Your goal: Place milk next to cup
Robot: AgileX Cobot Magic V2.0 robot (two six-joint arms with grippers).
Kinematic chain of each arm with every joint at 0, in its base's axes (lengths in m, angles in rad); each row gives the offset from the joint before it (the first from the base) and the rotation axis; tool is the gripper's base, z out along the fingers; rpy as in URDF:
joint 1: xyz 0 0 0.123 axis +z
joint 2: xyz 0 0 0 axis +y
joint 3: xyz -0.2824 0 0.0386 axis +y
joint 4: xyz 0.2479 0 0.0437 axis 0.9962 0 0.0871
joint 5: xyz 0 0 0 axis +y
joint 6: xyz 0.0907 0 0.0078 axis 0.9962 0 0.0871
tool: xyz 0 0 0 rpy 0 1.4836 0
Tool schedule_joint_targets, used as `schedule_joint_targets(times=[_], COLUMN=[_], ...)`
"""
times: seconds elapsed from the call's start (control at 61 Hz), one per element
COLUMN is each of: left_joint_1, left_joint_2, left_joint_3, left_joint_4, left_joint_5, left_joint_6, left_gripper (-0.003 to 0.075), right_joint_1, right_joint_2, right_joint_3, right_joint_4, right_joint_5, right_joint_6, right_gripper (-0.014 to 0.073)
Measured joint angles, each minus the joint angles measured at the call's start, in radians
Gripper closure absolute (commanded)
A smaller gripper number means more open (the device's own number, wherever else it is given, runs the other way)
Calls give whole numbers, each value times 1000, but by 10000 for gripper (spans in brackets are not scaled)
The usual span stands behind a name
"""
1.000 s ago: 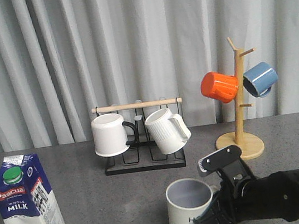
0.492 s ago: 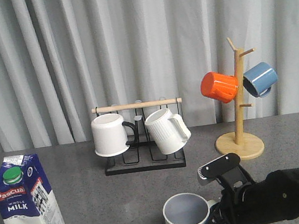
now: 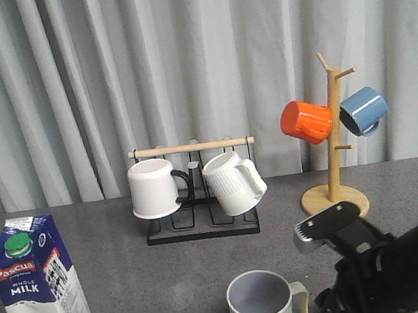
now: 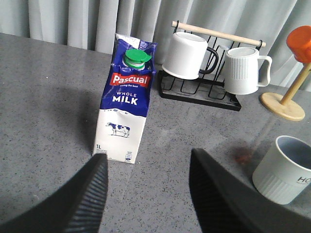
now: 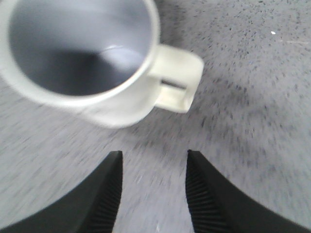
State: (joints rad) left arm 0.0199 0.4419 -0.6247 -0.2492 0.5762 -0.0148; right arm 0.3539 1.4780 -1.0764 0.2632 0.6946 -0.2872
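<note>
The milk (image 3: 38,288) is a blue and white Pascual carton with a green cap, standing upright at the table's front left. In the left wrist view the milk (image 4: 125,111) stands just beyond my left gripper (image 4: 148,162), which is open and empty. The cup (image 3: 264,306) is a cream "HOME" mug, upright at the front middle with its handle to the right. My right gripper (image 5: 154,155) is open and empty, a little back from the cup (image 5: 82,58) and its handle (image 5: 177,77). The right arm (image 3: 390,263) is right of the cup.
A black rack (image 3: 202,228) at the back holds a plain white mug (image 3: 153,188) and a ribbed white mug (image 3: 233,182). A wooden mug tree (image 3: 335,169) at the back right carries an orange mug (image 3: 307,120) and a blue mug (image 3: 363,110). A grey curtain hangs behind the table.
My right gripper has let go of the cup, which now stands on the table, and has drawn back to the right. The milk has not moved.
</note>
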Motion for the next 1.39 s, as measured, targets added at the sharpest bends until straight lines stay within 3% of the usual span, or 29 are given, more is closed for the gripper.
schedule_joint_targets(times=[0.131, 0.279, 0.525, 0.672, 0.836, 0.951, 1.164, 1.393], left_joint_1=[0, 0, 0, 0, 0, 0, 0, 0], left_joint_2=[0, 0, 11, 63, 177, 296, 578, 780], left_joint_3=[0, 0, -1, -33, -201, -374, -758, -1034], left_joint_4=[0, 0, 0, 1, 1, 2, 10, 9], left_joint_5=[2, 4, 100, 151, 209, 307, 620, 677], left_joint_6=[0, 0, 0, 0, 15, 48, 145, 176], left_gripper=[343, 343, 335, 269, 149, 104, 110, 135], right_joint_1=[0, 0, 0, 0, 0, 0, 0, 0], right_joint_2=[-161, -367, -695, -816, -870, -876, -876, -876], right_joint_3=[40, 182, 469, 563, 600, 604, 605, 605], right_joint_4=[8, 45, 48, -3, -62, -97, -109, -109], right_joint_5=[90, 115, 68, 61, 57, 57, 56, 57], right_joint_6=[-14, -50, -67, -58, -14, -1, 8, 19], right_gripper=[409, 605, 601, 599, 599, 599, 599, 599])
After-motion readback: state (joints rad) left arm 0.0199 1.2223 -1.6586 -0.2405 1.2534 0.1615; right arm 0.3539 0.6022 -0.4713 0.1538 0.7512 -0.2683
